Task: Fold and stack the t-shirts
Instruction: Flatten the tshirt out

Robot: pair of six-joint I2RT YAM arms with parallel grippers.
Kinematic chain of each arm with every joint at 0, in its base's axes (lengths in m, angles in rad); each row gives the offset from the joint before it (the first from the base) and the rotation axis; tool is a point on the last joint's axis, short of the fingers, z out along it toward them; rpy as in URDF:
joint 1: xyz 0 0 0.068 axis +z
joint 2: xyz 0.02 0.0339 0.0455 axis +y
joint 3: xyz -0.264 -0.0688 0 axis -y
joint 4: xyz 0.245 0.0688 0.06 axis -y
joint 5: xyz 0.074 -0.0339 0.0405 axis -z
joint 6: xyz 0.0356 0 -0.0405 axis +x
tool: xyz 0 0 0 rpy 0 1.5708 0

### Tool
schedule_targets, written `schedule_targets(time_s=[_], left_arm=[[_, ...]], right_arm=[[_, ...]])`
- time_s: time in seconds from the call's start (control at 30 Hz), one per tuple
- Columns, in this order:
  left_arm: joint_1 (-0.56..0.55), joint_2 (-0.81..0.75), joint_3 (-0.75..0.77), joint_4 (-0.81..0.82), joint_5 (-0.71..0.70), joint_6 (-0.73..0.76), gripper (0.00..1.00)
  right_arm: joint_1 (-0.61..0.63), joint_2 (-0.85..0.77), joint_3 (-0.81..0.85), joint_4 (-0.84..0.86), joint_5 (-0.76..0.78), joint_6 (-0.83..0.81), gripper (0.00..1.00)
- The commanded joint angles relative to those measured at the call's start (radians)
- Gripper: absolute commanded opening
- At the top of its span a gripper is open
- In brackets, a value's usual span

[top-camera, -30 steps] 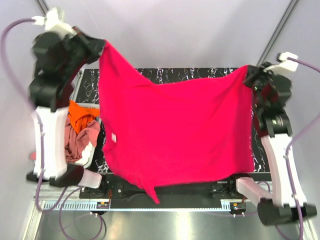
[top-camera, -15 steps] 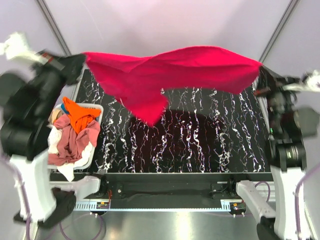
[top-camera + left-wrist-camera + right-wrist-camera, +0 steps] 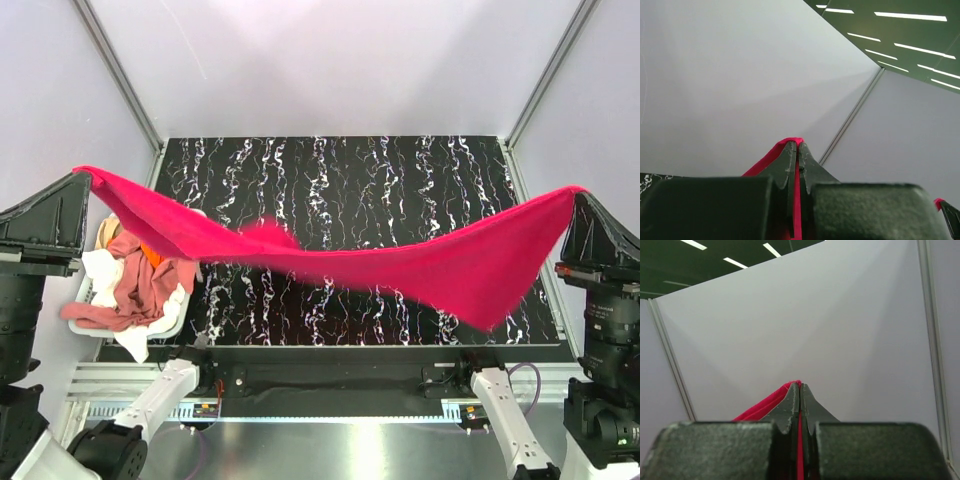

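Desk [image 3: 400, 180] sits under the red tee [image 3: 400, 265], which is now stretched high above it btwn both arms. It billowed high 0.5 s ago, so the flick looks done and lay-down prob next. Other tees [image 3: 135, 285] are heaped at left. Left tool [image 3: 796, 146] & right tool [image 3: 800, 386] are each clenched on a corner of the red tee.

Black white-veined table [image 3: 400, 200] — white basket [image 3: 186, 308] of crumpled t-shirts [image 3: 138, 285] at its left edge.

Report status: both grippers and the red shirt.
Left gripper, right gripper shut on red shirt. Shirt stretched in air above table. Other shirts piled under left end.
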Motion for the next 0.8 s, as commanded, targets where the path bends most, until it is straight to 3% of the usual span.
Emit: schedule_targets(time_s=[0.0,0.17,0.33,0.5,0.67,0.77], left_arm=[[0.005,0.043,0.034,0.007,-0.031,-0.004,0.0],[0.005,0.21,0.096,0.025,-0.128,0.1,0.0],[0.005,0.428,0.054,0.105,-0.175,0.185,0.0],[0.005,0.539,-0.217,0.266,-0.145,0.215,0.0],[0.012,0.651,-0.542,0.551,-0.123,0.246,0.0],[0.034,0.807,-0.552,0.599,-0.088,0.217,0.0]], right_arm=[[-0.001,0.029,0.033,-0.045,0.025,-0.032,0.0],[-0.001,0.194,0.018,-0.026,0.062,-0.096,0.0],[-0.001,0.357,-0.097,0.145,0.111,-0.137,0.0],[0.001,0.443,-0.336,0.39,0.157,-0.095,0.0],[0.001,0.601,-0.597,0.682,0.2,-0.073,0.0],[-0.001,0.792,-0.639,0.843,0.295,-0.062,0.0]])
